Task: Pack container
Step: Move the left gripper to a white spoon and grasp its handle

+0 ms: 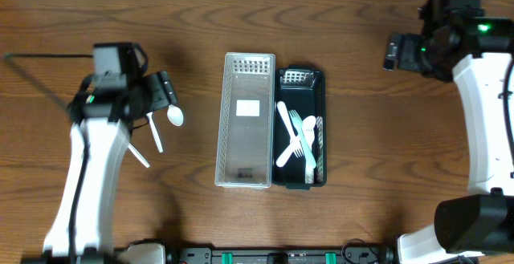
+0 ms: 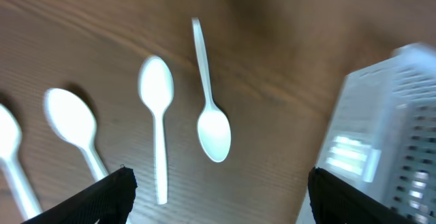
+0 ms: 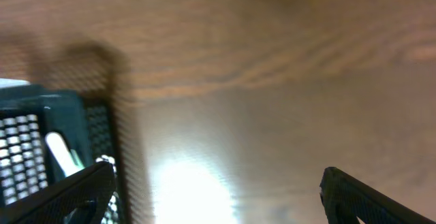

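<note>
Two containers lie side by side in the overhead view: a grey basket (image 1: 245,148), which looks empty, and a dark tray (image 1: 315,77) with white cutlery (image 1: 297,136) in it. We judge that the loose spoons (image 1: 174,117) on the table (image 1: 369,176) must go in too, so the left gripper (image 1: 165,91) hovers over them. The right gripper (image 1: 395,51) is well apart.

In the left wrist view the fingers (image 2: 102,197) stand wide and hold nothing, with two spoons (image 2: 214,134) lying between them.

In the right wrist view the fingers (image 3: 68,197) are also wide and empty, near the tray.
</note>
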`<state>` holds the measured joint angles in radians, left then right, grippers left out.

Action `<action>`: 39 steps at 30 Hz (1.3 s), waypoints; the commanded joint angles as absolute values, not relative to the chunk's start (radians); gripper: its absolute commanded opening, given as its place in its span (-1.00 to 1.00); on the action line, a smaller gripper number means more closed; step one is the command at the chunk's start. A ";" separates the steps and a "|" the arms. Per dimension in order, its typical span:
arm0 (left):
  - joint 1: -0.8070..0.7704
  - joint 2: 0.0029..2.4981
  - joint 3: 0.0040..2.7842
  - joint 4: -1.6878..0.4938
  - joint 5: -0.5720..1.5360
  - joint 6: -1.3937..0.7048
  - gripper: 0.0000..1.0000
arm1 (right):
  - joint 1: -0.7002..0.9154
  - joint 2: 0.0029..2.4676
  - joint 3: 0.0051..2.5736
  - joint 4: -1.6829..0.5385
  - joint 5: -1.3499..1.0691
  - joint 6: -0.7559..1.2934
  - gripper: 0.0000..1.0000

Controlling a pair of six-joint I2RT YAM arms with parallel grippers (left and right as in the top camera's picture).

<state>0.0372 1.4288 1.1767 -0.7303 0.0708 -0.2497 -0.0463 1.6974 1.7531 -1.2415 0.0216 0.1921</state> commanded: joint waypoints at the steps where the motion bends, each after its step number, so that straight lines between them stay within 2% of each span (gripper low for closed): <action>1: 0.034 1.581 1.226 -0.709 0.161 -0.272 0.68 | -0.084 1.704 1.754 -1.262 0.007 0.166 0.99; 7: 0.034 1.801 1.290 -0.690 0.175 -0.320 0.69 | -0.085 1.703 1.754 -1.268 0.006 0.159 0.98; 15: 0.039 1.967 1.294 -0.654 0.175 -0.320 0.70 | -0.085 1.703 1.754 -1.272 0.007 0.154 0.99; 27: 0.043 2.038 1.294 -0.574 0.163 -0.320 0.70 | -0.085 1.704 1.754 -1.309 0.009 0.155 0.89; 39: 0.044 2.039 1.294 -0.667 0.007 -0.333 0.69 | -0.085 1.703 1.754 -1.328 0.011 0.164 0.85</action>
<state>0.0376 1.9976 1.2999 -0.6491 0.0883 -0.3180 -0.0856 1.6974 1.7531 -1.3228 0.0143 0.1707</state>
